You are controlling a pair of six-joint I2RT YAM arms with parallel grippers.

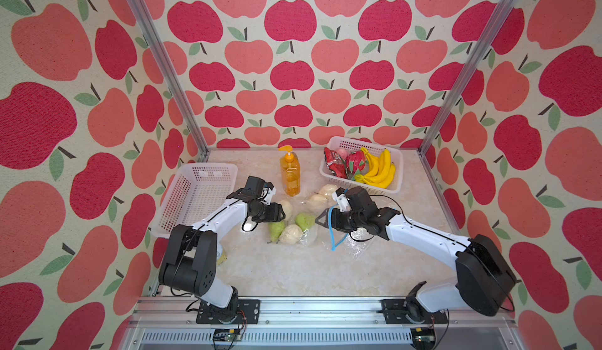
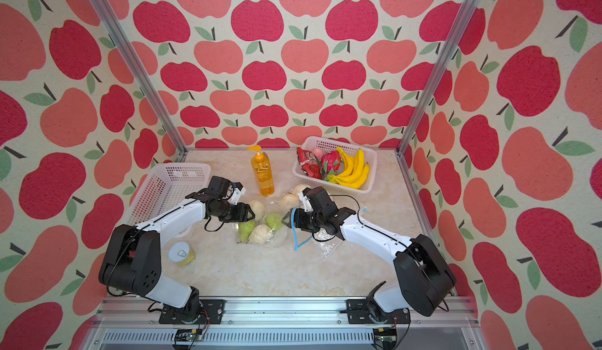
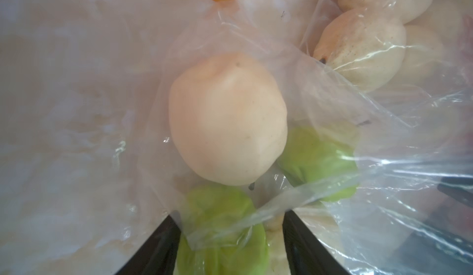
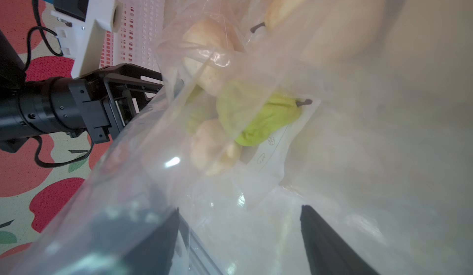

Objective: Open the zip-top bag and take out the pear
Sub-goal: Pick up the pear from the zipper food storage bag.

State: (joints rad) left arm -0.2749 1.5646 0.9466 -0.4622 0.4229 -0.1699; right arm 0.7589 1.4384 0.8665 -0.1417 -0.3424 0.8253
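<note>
A clear zip-top bag [image 1: 309, 236] lies mid-table, holding two green pears [image 1: 276, 229] [image 1: 304, 219] and cream ones [image 1: 290, 233]. Its blue zip strip [image 1: 332, 234] hangs loose by my right gripper [image 1: 319, 218]. My left gripper [image 1: 282, 214] reaches in from the left. In the left wrist view its fingers [image 3: 166, 245] stand apart, with a green pear [image 3: 222, 235] between them under plastic film and a cream pear [image 3: 227, 120] beyond. My right gripper [image 4: 240, 208] is open, with bag film draped over one finger [image 4: 163, 235].
An orange soap bottle [image 1: 290, 172] stands just behind the bag. A second clear bag of cream pears [image 1: 321, 195] lies beside it. A white basket [image 1: 395, 159] of bananas and snacks sits back right, another white basket [image 1: 195, 198] at left, and a tin can [image 2: 180, 254] near the left arm.
</note>
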